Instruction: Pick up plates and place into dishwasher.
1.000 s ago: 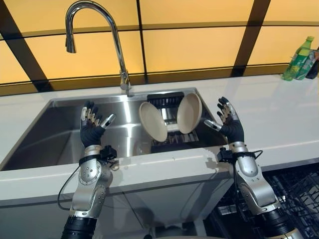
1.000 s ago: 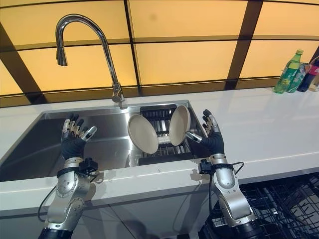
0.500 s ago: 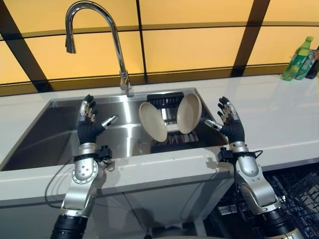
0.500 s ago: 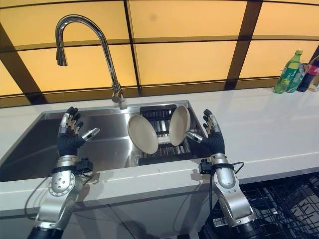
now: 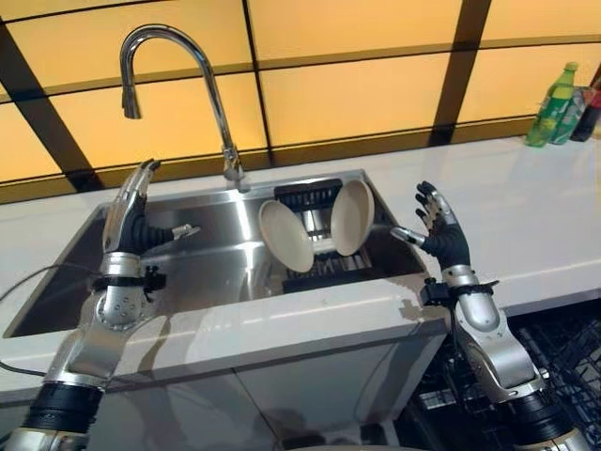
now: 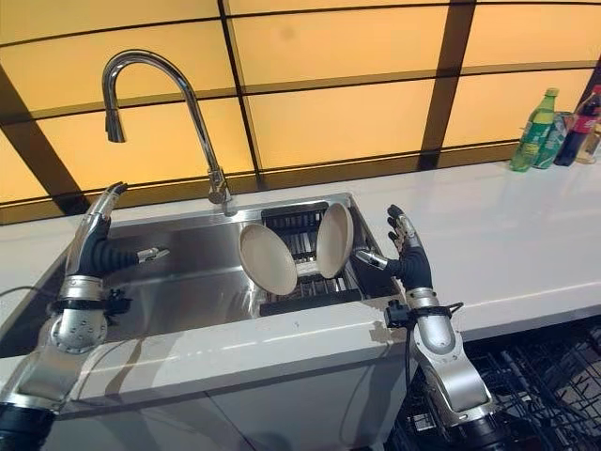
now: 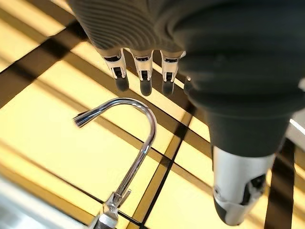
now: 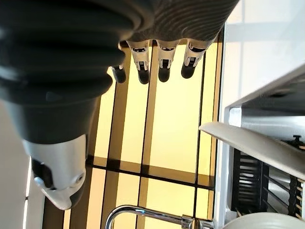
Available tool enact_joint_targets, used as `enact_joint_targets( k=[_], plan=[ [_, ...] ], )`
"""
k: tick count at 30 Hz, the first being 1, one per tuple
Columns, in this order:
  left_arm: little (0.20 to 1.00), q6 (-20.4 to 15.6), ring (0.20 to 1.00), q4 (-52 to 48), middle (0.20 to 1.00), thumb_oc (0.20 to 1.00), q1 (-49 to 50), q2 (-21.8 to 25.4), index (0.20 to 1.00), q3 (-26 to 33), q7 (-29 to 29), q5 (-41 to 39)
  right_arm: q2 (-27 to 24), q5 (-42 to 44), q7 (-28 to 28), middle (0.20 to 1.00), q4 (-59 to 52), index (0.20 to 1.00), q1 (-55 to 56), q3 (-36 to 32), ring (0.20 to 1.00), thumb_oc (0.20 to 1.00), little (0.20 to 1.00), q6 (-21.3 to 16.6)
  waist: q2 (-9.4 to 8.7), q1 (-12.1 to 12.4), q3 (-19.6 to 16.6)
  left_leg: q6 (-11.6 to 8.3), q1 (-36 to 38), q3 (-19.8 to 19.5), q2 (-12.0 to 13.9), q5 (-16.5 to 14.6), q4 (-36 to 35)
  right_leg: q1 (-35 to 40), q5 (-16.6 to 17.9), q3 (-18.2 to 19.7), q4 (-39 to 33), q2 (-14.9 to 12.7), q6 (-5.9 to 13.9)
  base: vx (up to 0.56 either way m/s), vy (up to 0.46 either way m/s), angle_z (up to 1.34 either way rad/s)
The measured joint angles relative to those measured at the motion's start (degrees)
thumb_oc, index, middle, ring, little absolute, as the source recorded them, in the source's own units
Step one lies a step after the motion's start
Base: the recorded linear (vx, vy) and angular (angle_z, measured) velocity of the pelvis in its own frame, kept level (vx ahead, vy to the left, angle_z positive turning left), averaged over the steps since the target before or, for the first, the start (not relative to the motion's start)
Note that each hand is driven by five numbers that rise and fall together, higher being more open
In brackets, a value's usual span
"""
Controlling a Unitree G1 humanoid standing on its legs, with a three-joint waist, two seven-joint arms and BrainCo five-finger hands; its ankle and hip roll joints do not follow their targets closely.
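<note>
plates stand on edge in a dark rack at the right end of the sink (image 5: 188,272) — two cream ones, the left plate (image 5: 286,235) leaning toward 10 o'clock and the right plate (image 5: 352,217) toward 2. largest to smallest around them: the white counter (image 5: 526,216), the sink basin, the arched faucet (image 5: 178,85) at 11 o'clock, then bottles (image 5: 554,108) far off at 2 o'clock.

the right hand (image 5: 439,228) hovers just beside the right plate, fingers spread wide, holding nothing; the left hand (image 5: 131,221) is raised over the basin at 9 o'clock, fingers straight, also empty.

judging the step as the reach, the right hand should probably close over the near plate's rim, thumb opposite the fingers, and lift it straight up out of the rack.

the right wrist view catches that plate's rim (image 8: 257,145) edge-on; the eye views show the dishwasher rack (image 5: 554,357) at 5 o'clock.
</note>
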Motion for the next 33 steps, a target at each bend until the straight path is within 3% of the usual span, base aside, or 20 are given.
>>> enact_joint_targets(
  k=[4, 18, 22, 33],
  plan=[
    [1.000, -0.59, 1.000, 2.03, 1.000, 1.000, -1.25, 2.31, 1.000, -1.10, 0.02, 4.78, -0.47, 0.75, 0.29, 1.000, 0.18, 1.000, 0.15, -0.14, 1.000, 1.000, 1.000, 0.53, 0.19, -0.15, -0.87, -0.11, 0.04, 0.50, 0.08, -0.13, 0.00, -0.16, 0.03, 0.45, -0.08, 0.08, -0.04, 0.08, 0.042, -0.07],
    [1.000, -3.85, 1.000, 6.36, 1.000, 1.000, -4.88, 11.00, 1.000, -14.26, 1.22, 20.74, -2.92, 2.72, 1.18, 1.000, 0.91, 1.000, 0.56, -0.16, 1.000, 1.000, 1.000, 0.69, 0.49, -2.74, -1.47, -0.16, -0.08, 1.45, 0.34, -0.20, -0.02, -1.03, 0.11, 1.56, 0.25, 0.11, -0.14, 0.07, 0.047, -0.04],
    [1.000, -3.80, 1.000, 8.19, 1.000, 1.000, -6.14, 10.97, 1.000, -17.33, 1.86, 21.30, -2.90, 2.94, 1.17, 1.000, 1.52, 1.000, 0.62, -0.08, 1.000, 1.000, 1.000, 0.82, 0.62, -3.04, -1.61, -0.15, -0.06, 1.99, 0.47, -0.20, 0.00, -1.55, 0.11, 2.21, 0.61, 0.12, -0.14, 0.07, 0.052, -0.08],
    [1.000, -0.84, 1.000, 8.22, 1.000, 1.000, -4.91, 9.06, 1.000, -17.18, 3.31, 23.38, -2.89, 2.94, 2.50, 1.000, 2.91, 1.000, 4.24, -0.20, 1.000, 1.000, 1.000, 0.97, 0.59, -3.08, -1.62, -0.09, -0.01, 2.33, 0.53, -0.24, -0.01, -1.92, 0.15, 2.89, 0.86, 0.05, -0.10, 0.05, 0.047, -0.03]
  ],
)
